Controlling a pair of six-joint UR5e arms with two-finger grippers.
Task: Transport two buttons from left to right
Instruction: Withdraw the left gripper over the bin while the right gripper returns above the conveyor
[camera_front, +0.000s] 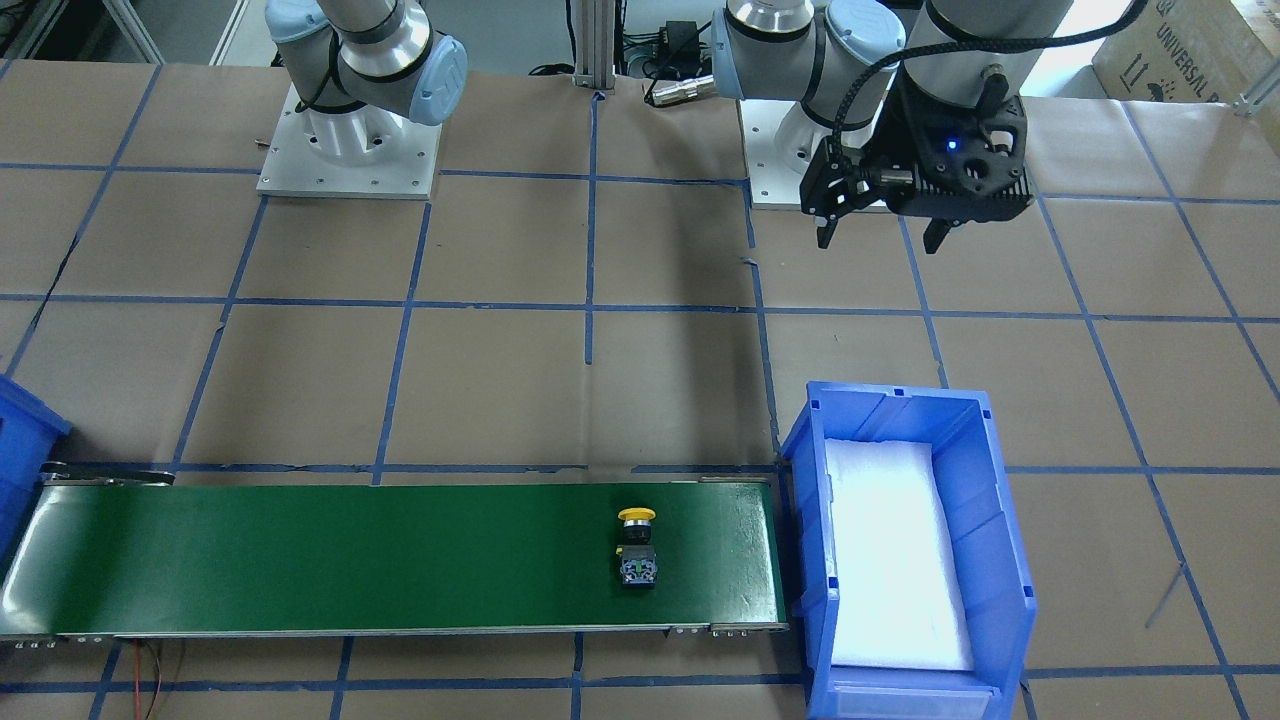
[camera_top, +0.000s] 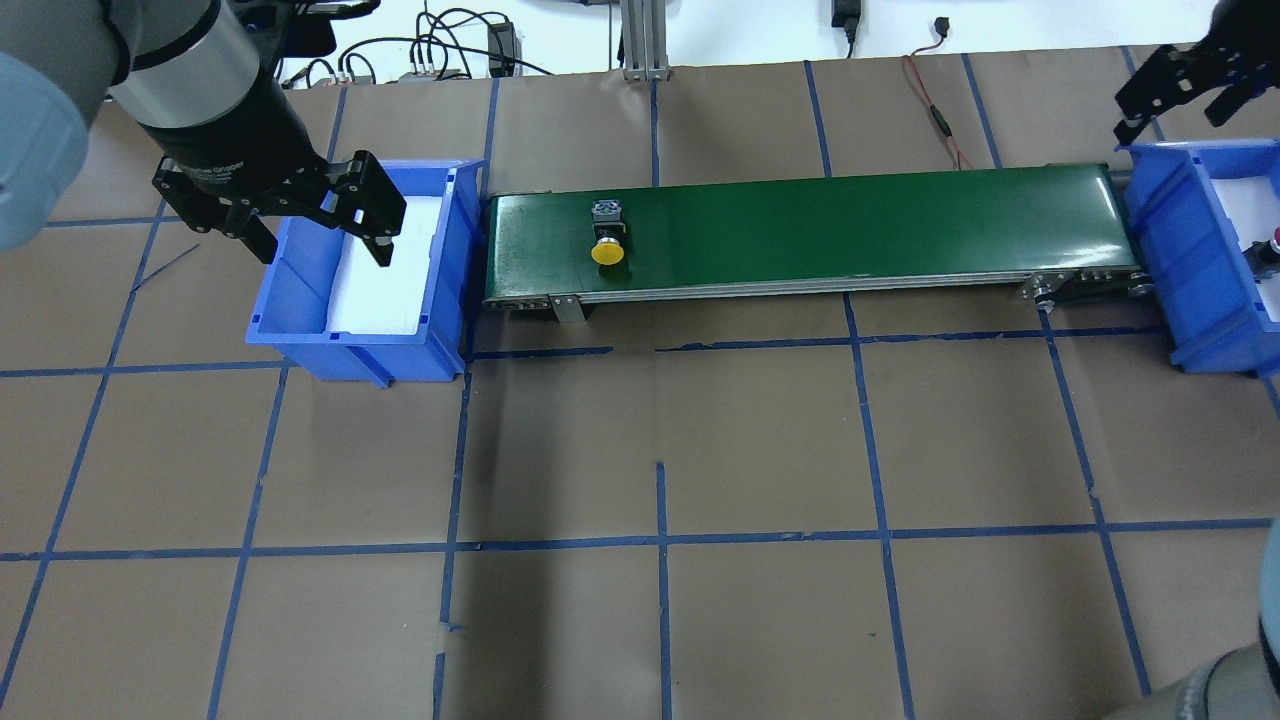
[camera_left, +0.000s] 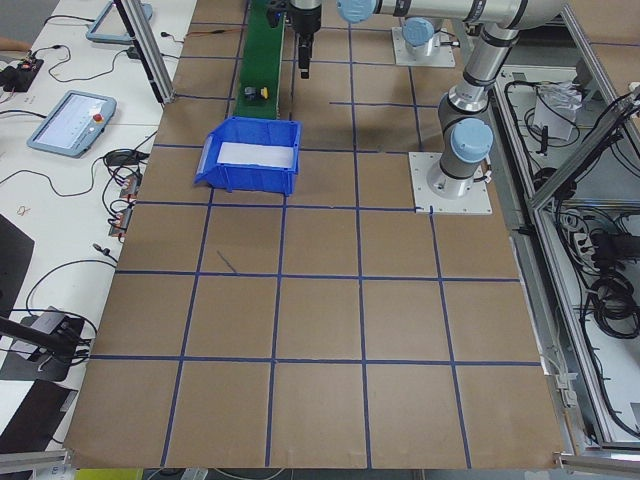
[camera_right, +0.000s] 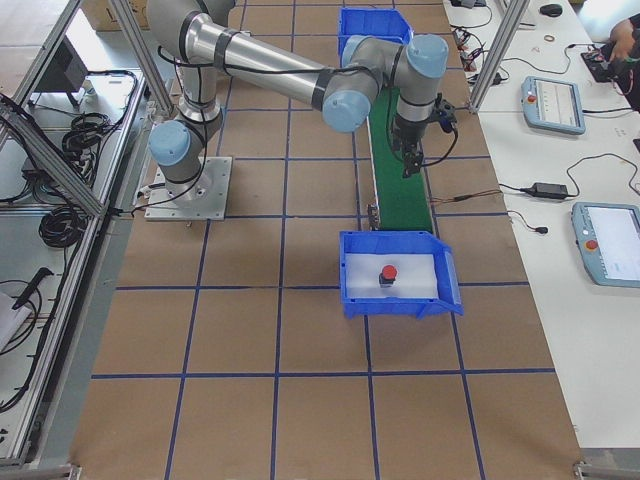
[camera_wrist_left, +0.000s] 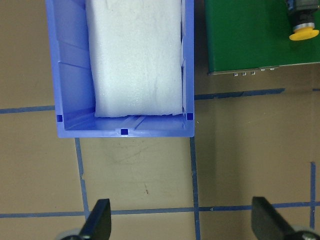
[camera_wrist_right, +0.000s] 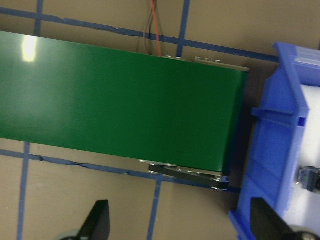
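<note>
The yellow-capped button (camera_front: 636, 545) lies on its side on the green conveyor belt (camera_front: 350, 560), near the belt's end by the left blue bin (camera_front: 1010, 600); it also shows in the overhead view (camera_top: 607, 240) and the left wrist view (camera_wrist_left: 303, 30). The red-capped button (camera_right: 388, 273) stands in the right blue bin (camera_right: 395, 300). My left gripper (camera_top: 322, 245) is open and empty, up above the left bin's side nearest the robot. My right gripper (camera_top: 1175, 100) is open and empty, above the belt's end beside the right bin (camera_top: 1170, 230).
The left bin holds only a white foam pad (camera_wrist_left: 135, 55). The belt (camera_top: 850, 230) runs between the two bins. Brown paper with blue tape lines (camera_top: 660, 540) covers the table. Red wires (camera_top: 935, 110) lie behind the belt.
</note>
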